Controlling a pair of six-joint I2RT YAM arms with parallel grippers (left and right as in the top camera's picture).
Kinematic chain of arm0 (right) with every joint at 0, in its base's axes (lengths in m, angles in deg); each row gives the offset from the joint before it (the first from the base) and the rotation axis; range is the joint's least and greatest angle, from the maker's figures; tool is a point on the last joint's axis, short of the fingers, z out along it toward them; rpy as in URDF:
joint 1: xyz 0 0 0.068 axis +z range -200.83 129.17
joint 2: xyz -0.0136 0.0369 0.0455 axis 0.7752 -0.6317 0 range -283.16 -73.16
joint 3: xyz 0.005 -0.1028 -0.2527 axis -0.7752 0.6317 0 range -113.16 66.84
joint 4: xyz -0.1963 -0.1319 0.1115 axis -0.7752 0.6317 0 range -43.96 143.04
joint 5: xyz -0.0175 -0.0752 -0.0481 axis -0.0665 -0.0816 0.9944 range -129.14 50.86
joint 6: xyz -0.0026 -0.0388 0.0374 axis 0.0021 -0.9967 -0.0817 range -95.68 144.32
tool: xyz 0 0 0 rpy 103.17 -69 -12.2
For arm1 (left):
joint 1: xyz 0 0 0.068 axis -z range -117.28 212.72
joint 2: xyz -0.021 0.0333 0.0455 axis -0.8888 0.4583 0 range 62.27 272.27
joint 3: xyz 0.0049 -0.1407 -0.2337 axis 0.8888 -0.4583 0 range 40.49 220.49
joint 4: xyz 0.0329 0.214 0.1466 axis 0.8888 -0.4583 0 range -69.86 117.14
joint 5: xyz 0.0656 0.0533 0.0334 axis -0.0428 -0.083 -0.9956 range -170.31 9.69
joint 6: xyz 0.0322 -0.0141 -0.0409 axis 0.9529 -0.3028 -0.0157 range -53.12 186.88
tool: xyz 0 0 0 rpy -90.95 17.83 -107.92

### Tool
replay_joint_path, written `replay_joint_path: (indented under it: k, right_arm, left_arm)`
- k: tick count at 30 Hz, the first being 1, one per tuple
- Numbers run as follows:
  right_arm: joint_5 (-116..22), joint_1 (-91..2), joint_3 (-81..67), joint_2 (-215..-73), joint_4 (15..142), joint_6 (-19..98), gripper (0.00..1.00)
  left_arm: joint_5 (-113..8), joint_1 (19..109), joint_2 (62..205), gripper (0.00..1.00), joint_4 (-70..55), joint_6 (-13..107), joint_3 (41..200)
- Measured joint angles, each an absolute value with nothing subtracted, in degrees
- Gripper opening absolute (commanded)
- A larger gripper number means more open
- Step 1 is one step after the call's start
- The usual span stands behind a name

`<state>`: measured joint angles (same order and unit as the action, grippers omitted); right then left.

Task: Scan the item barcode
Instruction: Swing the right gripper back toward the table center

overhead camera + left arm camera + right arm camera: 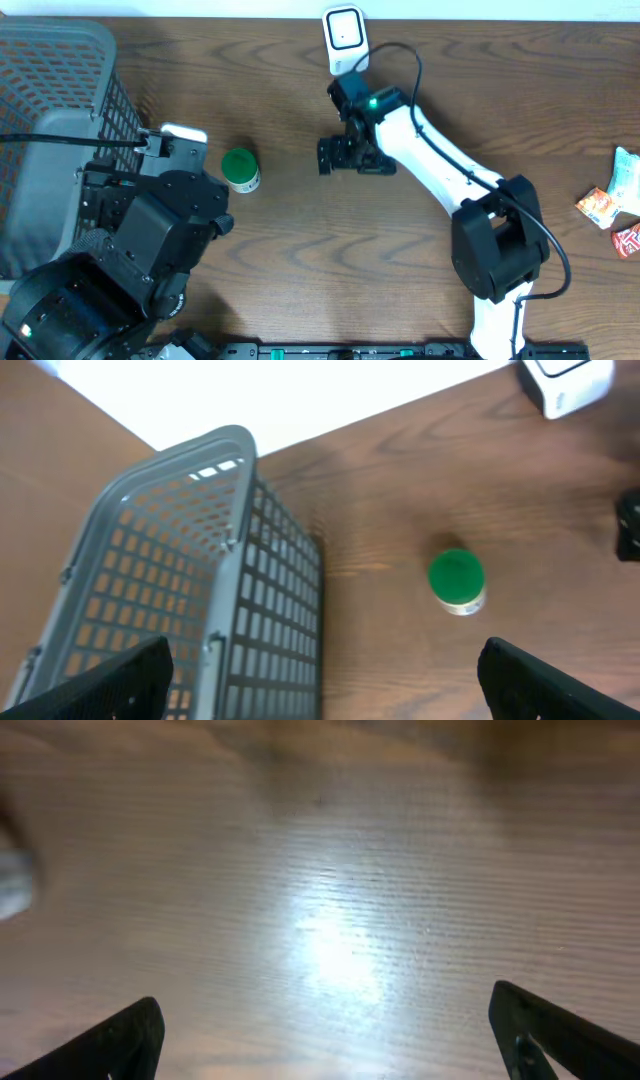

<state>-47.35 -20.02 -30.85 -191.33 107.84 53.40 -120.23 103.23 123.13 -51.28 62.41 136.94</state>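
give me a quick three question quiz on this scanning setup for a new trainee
1. Relative to the grey plastic mesh basket, the small green-lidded jar stands: A inside it, B outside it on the wooden table, C on its rim.
2. True or false: the right claw grips the jar.
3. Name the device at the table's far edge.

Key: 1 B. 2 False: it is open and empty. 3 The white boxy barcode scanner.
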Motion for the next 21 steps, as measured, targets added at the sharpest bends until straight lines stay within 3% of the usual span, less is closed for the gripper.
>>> replay_joint_path:
  k: [5,6,8,9,13,21]
  right_arm:
    - [-49.1,-20.4,-36.8,-191.3,109.4,49.3,0.99]
    - [-49.0,-20.4,-37.3,-191.3,109.5,48.9,0.99]
    - [-49.1,-20.5,-37.5,-191.3,109.6,48.8,0.99]
    - [-49.2,-20.6,-37.5,-191.3,109.7,48.9,0.99]
    - [-50.4,-22.8,-37.5,-191.3,110.2,50.3,0.99]
    - [-51.8,-29.9,-37.5,-191.4,116.8,51.5,0.99]
  left_arm:
    - [-115.2,103.2,123.6,0.98,-47.6,62.4,136.9]
    - [-113.4,103.2,123.7,0.93,-47.6,62.4,136.9]
    - [-110.6,103.2,123.9,0.69,-47.9,62.5,136.9]
    - [-109.7,103.2,124.0,0.68,-48.4,62.5,136.9]
    - [-107.8,102.0,125.8,0.70,-49.7,61.4,136.9]
    - [-103.8,89.9,137.1,0.91,-46.9,58.4,136.9]
